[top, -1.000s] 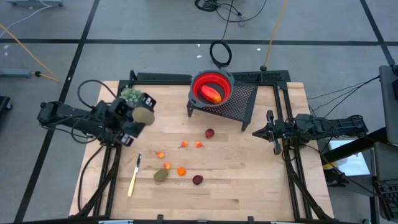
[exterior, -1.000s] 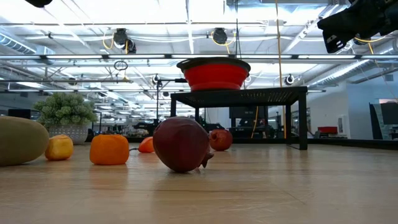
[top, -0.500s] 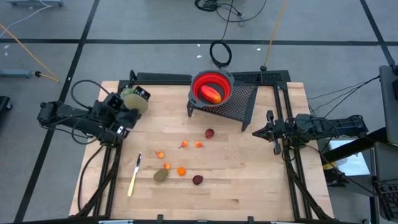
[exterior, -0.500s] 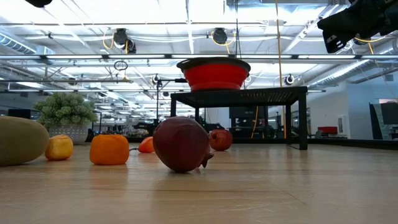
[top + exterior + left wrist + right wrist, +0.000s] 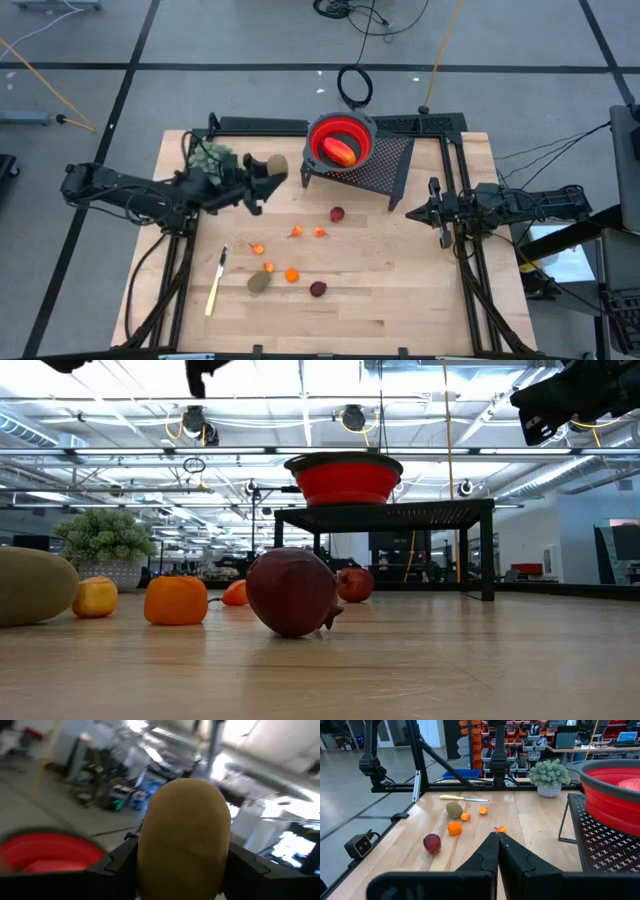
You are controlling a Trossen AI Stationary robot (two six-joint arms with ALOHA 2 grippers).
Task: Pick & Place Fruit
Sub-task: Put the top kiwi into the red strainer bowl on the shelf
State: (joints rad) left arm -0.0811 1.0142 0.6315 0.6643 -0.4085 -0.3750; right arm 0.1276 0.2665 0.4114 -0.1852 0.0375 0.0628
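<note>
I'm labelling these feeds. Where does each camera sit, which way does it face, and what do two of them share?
High view: overhead, straight down on the table; both arms, left gripper holding a kiwi.
Low view: table height, level across; dark red fruit up close, arm parts at top.
Left wrist: faces past the held kiwi toward the red bowl.
Right wrist: across the table from the right gripper, shut, empty.
Shared: high and right wrist views both show the knife.
</note>
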